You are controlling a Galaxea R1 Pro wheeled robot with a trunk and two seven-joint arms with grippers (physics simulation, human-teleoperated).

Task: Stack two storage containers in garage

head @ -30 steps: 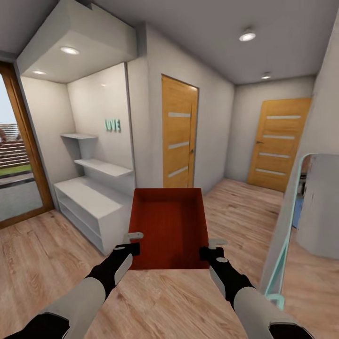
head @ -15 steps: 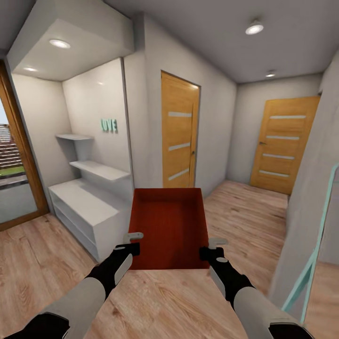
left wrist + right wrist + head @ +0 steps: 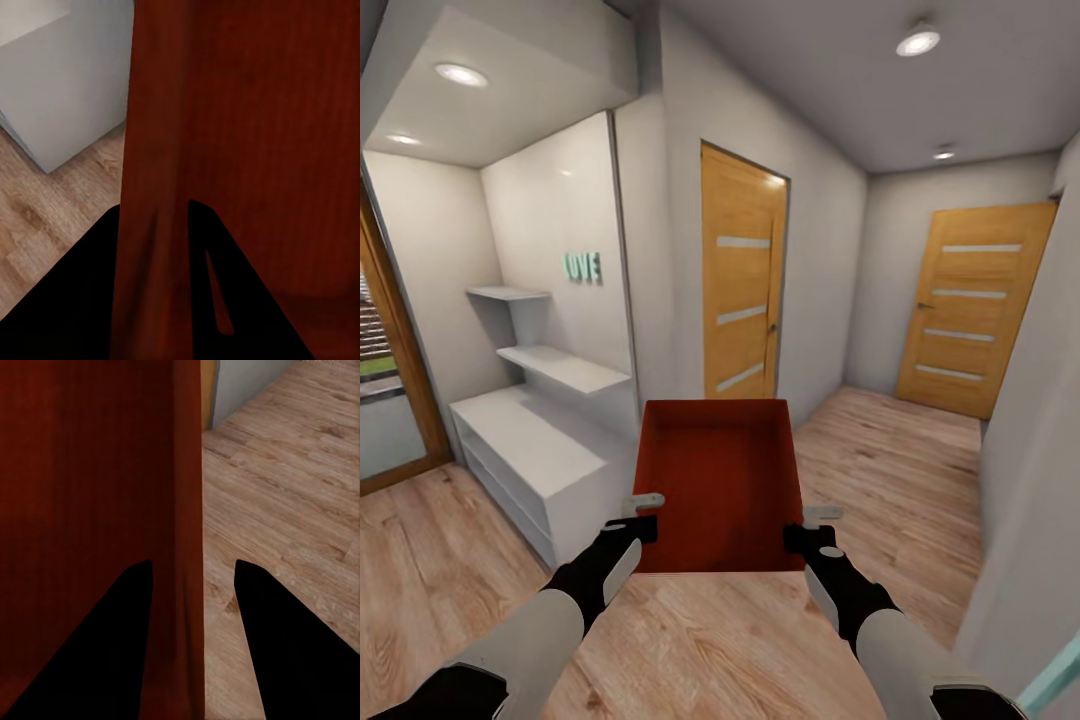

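I stand on a light wood plank floor (image 3: 920, 470) in a hallway with grey walls. 2 wooden doors (image 3: 742, 290) are ahead; white shelving (image 3: 530, 440) sits far left. 1 storage container (image 3: 720, 480) is in view, held centred in front of me. My left hand (image 3: 643, 512) pinches its left wall; my right hand (image 3: 812, 528) pinches its right wall.

One piece of writing can be read: pale teal block letters (image 3: 582, 266) spelling "LOVE", mounted on the white wall (image 3: 550, 230) of the alcove, above the upper of the two floating shelves (image 3: 508, 294). The letters are small and somewhat blurred.
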